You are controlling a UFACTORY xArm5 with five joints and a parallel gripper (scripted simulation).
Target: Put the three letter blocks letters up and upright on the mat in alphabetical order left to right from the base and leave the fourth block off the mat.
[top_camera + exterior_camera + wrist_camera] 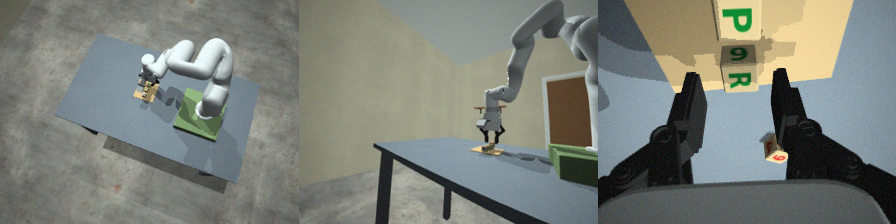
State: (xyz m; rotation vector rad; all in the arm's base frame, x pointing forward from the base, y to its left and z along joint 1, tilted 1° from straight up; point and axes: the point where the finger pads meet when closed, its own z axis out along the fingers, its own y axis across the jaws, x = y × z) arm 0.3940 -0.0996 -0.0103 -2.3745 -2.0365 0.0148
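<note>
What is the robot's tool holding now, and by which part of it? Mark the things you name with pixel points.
Nothing; the tool (149, 80) (491, 142) (737, 86) is partly open, with only air between its fingers.

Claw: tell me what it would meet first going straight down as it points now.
Probably the block showing R, passing between the open claw's fingers; depth is unclear.
</note>
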